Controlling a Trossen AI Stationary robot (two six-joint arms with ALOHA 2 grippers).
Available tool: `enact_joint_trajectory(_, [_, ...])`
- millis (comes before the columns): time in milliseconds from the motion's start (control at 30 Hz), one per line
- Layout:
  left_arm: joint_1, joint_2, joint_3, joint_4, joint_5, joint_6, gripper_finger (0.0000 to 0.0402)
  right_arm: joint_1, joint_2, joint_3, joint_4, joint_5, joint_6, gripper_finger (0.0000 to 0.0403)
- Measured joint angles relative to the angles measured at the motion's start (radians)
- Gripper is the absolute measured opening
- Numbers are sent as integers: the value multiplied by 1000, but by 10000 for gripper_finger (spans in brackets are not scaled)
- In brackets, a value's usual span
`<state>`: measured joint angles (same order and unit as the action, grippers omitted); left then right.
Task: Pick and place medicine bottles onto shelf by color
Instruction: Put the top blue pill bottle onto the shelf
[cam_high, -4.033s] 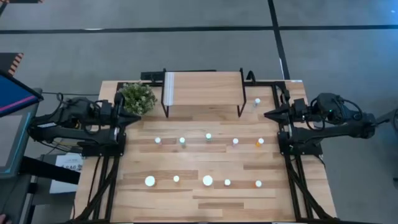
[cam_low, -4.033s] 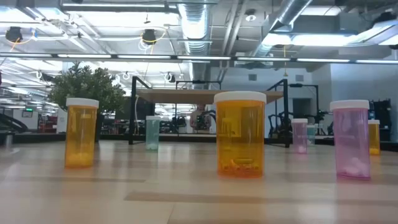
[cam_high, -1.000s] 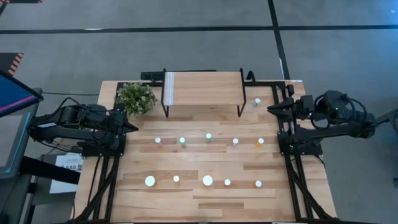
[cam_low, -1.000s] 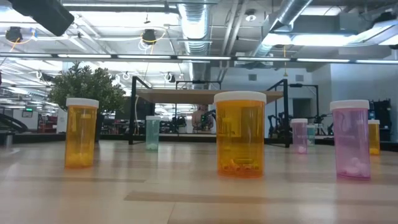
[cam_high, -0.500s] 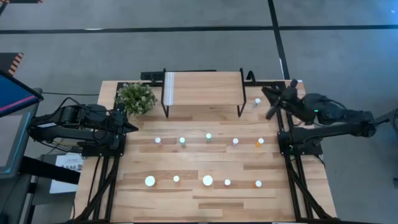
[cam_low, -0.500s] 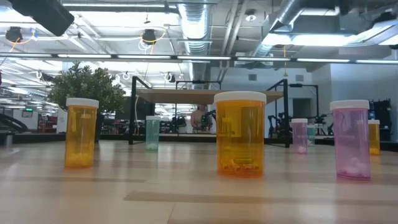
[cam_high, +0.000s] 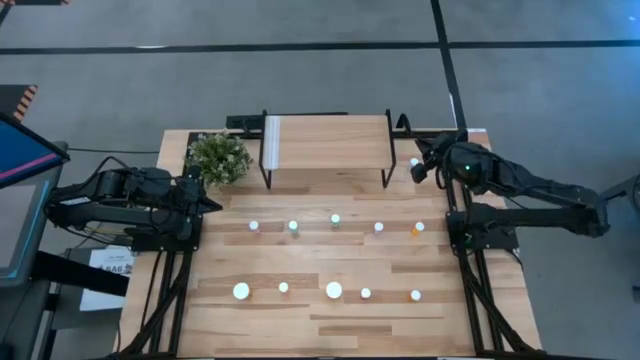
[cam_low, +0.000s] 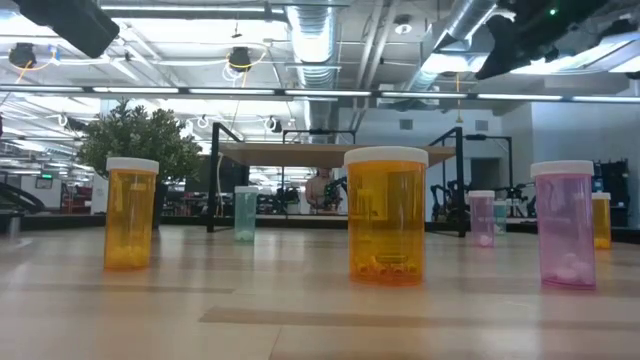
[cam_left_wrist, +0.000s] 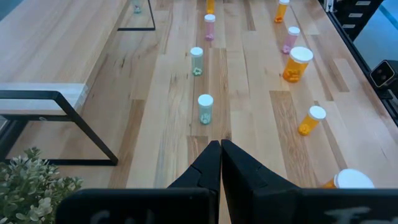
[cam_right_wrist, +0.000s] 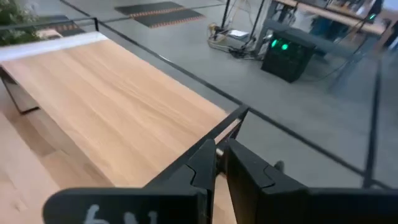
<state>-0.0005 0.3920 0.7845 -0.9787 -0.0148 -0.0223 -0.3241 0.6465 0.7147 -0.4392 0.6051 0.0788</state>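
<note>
Medicine bottles stand upright on their bases in two rows across the table, among them a green one (cam_high: 335, 218), a wide orange one (cam_low: 386, 215) and a pink one (cam_low: 565, 224). One more bottle (cam_high: 413, 161) stands by the shelf's right legs. The shelf (cam_high: 325, 142) stands at the far edge on black legs, its top board (cam_right_wrist: 106, 93) bare. My right gripper (cam_high: 422, 168) hovers partly open beside the shelf's right end, raised above that lone bottle (cam_right_wrist: 221, 157). My left gripper (cam_high: 207, 201) waits shut at the left edge (cam_left_wrist: 220, 149), pointing along the far bottle row.
A small potted plant (cam_high: 220, 157) sits left of the shelf, close to my left gripper. Black frame rails (cam_high: 455, 215) run along both table sides. Bare wood lies between the two bottle rows and between the far row and the shelf.
My right arm has reached out from the table's right edge toward the shelf's right end, swinging its gripper over the lone bottle there and coming into the low view at upper right. The bottles have stayed where they were.
</note>
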Motion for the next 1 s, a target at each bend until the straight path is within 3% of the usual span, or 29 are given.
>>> enact_joint_trajectory(133, [0, 0, 0, 0, 0, 0, 0, -80, -78, -110, 77, -62, 28, 61])
enact_joint_trajectory(300, [0, 0, 0, 0, 0, 0, 0, -167, -132, -236, 135, -42, 55, 61])
enact_joint_trajectory(733, [0, 0, 0, 0, 0, 0, 0, -235, -65, -330, 130, -56, 121, 65])
enact_joint_trajectory(833, [0, 0, 0, 0, 0, 0, 0, -234, -27, -329, 140, -88, 131, 89])
enact_joint_trajectory(1000, [0, 0, 0, 0, 0, 0, 0, -249, 62, -329, 136, -104, 213, 169])
